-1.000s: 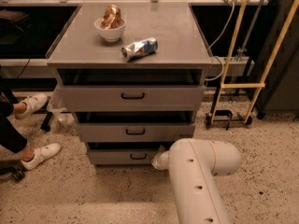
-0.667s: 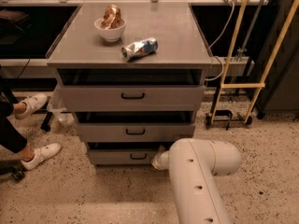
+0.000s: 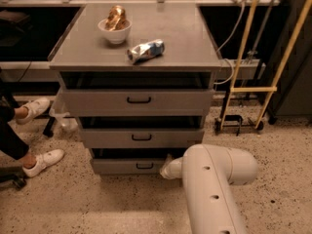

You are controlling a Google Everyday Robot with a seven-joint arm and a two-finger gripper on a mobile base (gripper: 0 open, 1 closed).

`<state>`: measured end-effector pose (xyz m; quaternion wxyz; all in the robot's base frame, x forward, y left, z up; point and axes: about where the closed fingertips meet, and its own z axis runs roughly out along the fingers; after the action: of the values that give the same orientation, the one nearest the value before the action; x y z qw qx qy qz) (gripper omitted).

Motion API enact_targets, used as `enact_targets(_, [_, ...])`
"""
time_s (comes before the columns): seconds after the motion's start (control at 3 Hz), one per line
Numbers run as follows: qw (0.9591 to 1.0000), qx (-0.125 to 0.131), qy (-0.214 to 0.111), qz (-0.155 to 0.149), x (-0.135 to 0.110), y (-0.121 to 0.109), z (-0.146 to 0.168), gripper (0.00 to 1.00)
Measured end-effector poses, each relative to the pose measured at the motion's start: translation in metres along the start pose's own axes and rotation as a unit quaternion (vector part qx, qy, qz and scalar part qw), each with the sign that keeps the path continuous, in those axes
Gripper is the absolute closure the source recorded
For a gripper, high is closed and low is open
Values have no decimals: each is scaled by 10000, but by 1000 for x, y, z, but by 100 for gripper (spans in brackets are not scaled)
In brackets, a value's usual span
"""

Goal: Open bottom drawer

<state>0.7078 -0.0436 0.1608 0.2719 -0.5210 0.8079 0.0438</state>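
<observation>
Speckled floor (image 3: 97,204) free before bottom drawer (image 3: 117,166); tool (image 3: 167,165) at its right edge.

Grey short metal bottom drawer (image 3: 117,166), black loop handle (image 3: 145,165); off-white two-finger gripper (image 3: 167,165) at its right end. Grey flat cabinet top (image 3: 183,35); white round bowl (image 3: 115,33), golden-brown contents; silver-blue crumpled can (image 3: 146,50). Beige floor (image 3: 97,204), dark speckle pattern

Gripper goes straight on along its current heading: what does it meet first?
Likely the bottom drawer: the gripper sits low at its right end, pointing at the front panel beside the black handle. Depth is unclear, so contact can't be confirmed.
</observation>
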Motion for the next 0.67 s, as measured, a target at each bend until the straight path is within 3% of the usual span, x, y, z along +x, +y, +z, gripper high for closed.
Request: enact_targets(0.67, [10000, 0, 0, 0, -6, -3, -11, 100])
